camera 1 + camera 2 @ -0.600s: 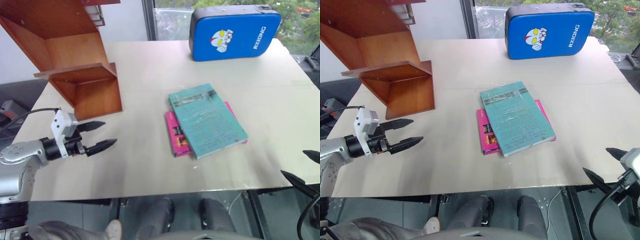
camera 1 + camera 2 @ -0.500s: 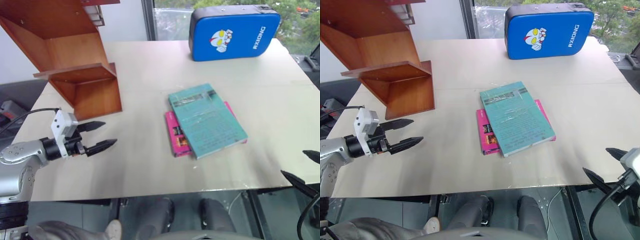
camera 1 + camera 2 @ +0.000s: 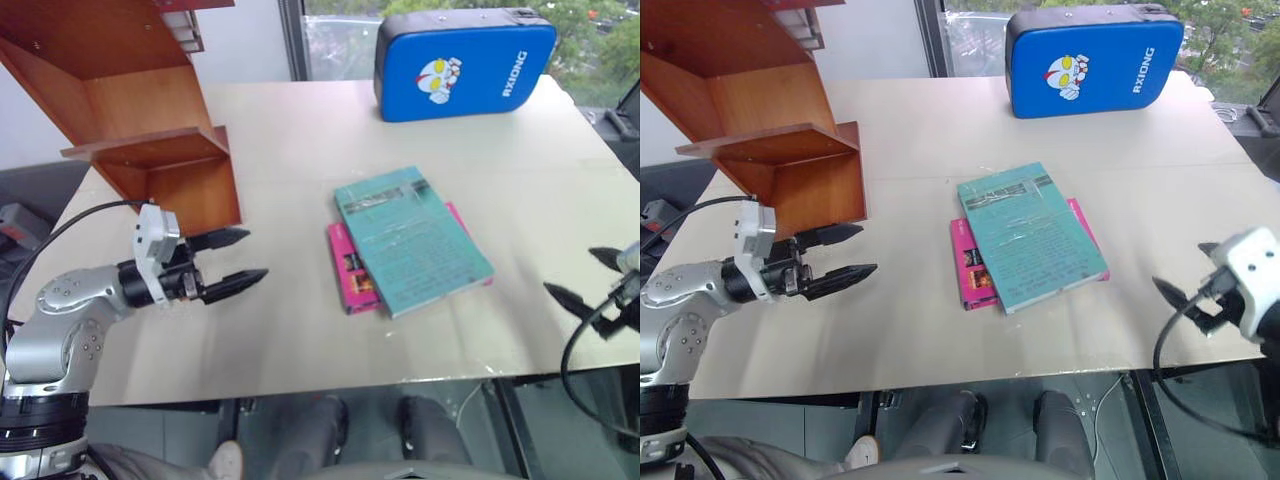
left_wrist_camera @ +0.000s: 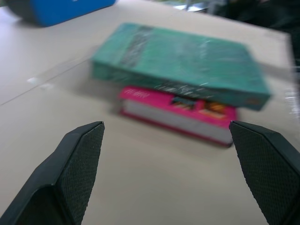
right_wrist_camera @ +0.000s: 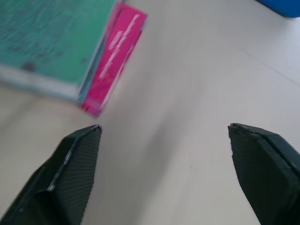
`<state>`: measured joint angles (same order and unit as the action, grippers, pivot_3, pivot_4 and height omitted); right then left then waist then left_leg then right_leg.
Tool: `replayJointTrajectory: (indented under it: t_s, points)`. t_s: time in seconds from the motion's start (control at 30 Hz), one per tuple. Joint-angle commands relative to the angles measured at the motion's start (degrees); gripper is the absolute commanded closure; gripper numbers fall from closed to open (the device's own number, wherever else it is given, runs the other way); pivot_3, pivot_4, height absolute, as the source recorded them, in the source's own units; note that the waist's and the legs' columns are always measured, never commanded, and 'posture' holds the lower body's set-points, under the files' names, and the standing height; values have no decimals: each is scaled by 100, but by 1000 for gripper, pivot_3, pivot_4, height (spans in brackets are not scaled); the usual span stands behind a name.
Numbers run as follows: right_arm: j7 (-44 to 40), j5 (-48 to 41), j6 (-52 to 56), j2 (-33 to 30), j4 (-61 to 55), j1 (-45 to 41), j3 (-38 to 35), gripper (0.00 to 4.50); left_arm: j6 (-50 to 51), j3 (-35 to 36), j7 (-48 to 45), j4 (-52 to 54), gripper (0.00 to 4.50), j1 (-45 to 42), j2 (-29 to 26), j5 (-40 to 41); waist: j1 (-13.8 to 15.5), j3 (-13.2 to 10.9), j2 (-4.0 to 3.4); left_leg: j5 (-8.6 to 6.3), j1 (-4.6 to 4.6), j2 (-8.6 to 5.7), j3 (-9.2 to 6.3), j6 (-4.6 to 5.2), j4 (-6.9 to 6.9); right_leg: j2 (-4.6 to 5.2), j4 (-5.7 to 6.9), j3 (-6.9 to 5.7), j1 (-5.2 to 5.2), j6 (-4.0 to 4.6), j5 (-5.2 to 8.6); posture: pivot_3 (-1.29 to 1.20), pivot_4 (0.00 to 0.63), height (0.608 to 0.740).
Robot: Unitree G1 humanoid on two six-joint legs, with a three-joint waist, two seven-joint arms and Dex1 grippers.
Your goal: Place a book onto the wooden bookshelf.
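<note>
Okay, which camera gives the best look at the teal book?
The left eye view: the teal book shows whole from above, lying on the pink book. The right eye view matches it. The left wrist view shows its long edge side-on; the right wrist view catches one corner.

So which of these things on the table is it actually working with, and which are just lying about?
For the job:
- teal book, lying on top of the pink one
- wooden bookshelf, where it should go

Just lying about:
- pink book underneath
- blue padded case at the far edge
</note>
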<state>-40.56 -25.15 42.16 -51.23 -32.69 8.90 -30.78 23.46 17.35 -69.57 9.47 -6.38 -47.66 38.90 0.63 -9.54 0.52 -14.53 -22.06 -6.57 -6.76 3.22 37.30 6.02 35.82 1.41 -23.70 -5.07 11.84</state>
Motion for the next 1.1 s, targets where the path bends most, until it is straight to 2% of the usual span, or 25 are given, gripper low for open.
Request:
replayJointTrajectory:
  t_s: [0.03,0.1,0.2,0.23,0.37,0.4,0.47,0.87,1.1]
  points:
    - [44,159,-140,-143,743,-929,694,2026,-22,-15,-151,303,0,-62,-81,120,10,0,0,0,0,2,-1,0,-1,-1,0,-1,0,1,0,0,150,736]
    - [-4,472,-392,-164,1413,-1634,1335,2800,-29,-65,-114,374,0,-108,-44,118,-7,-3,-1,7,1,3,-3,11,0,-3,0,-4,1,1,0,0,150,736]
    - [-80,998,-851,-52,2280,-2465,2192,4237,-42,-96,-53,448,0,-72,-10,112,-4,-4,-2,8,-2,0,4,12,0,-2,-1,1,-3,1,0,0,150,736]
    - [-130,1180,-1064,17,2526,-2726,2486,4473,-58,-102,-34,480,0,-37,-2,103,1,-5,-2,13,-2,0,4,7,0,-3,-1,0,-4,2,-1,0,150,736]
    - [-213,1647,-1679,560,3592,-3644,3322,4473,-103,-25,94,672,0,234,41,88,-29,-4,-2,27,-30,-1,1,-5,-3,-8,0,2,-37,4,-2,0,150,736]
    - [-253,1715,-1847,720,3839,-3777,3455,4473,-119,3,106,707,0,323,49,90,-23,-4,-2,29,-81,-3,2,-4,0,-11,4,5,-89,5,-3,0,150,736]
    - [-370,1766,-2074,918,4032,-3890,3621,4473,-118,73,156,782,0,462,55,103,-25,-5,-4,30,-87,-12,0,-4,-2,-15,5,5,-96,6,-3,0,150,736]
    - [-287,1801,-1774,1770,3040,-3768,3970,4473,-213,146,318,480,0,807,94,-38,-121,-5,-7,29,-81,-12,2,-5,-1,-22,14,10,-99,6,-4,0,150,736]
    - [-46,2050,-1600,1679,2681,-3826,3839,4473,-304,158,151,288,0,830,8,-144,-123,-5,-8,29,-81,-16,2,-5,-1,-22,15,10,-100,6,-4,0,150,736]
